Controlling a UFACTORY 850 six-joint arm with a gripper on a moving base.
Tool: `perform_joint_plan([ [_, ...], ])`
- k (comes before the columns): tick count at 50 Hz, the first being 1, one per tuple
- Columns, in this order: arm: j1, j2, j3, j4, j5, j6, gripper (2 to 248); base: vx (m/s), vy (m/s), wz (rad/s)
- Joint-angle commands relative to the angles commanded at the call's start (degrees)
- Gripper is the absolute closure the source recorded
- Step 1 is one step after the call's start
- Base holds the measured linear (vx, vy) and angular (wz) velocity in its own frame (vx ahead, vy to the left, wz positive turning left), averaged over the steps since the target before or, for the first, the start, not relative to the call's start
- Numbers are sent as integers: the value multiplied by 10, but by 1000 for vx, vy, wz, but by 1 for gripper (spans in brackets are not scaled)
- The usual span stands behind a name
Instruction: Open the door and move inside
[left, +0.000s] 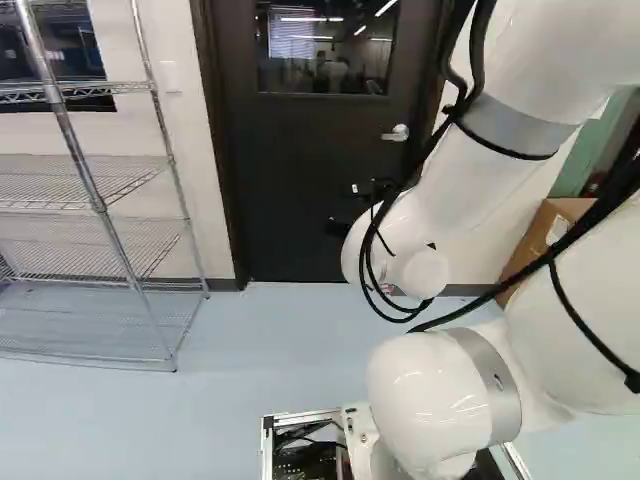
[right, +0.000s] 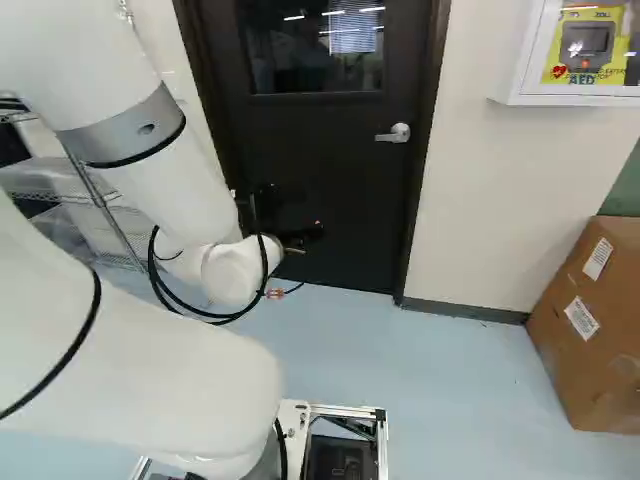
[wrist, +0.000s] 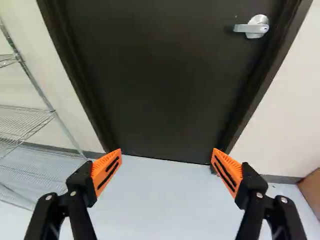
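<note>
My gripper is a dark shape in front of the door's lower half in the right base view, largely hidden by the arm's wrist. In the wrist view the gripper stands open, its orange pads wide apart with nothing between them. Ahead of it is the dark door, closed in its frame, with a window in its upper part in both base views. The silver lever handle is on the door's right side, beyond and off to one side of the fingers, untouched. It also shows as the handle in the right base view.
A wire shelf rack stands against the wall left of the door. Right of the door are a cardboard box on the floor and a white wall cabinet holding a yellow device. Pale blue floor lies between base and door.
</note>
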Motion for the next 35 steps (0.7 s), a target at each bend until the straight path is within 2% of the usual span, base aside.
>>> perform_joint_plan([
  [21, 0, 0, 0, 0, 0, 0, 3, 110, -7, -325],
  [35, 0, 0, 0, 0, 0, 0, 3, 90, 67, -51],
])
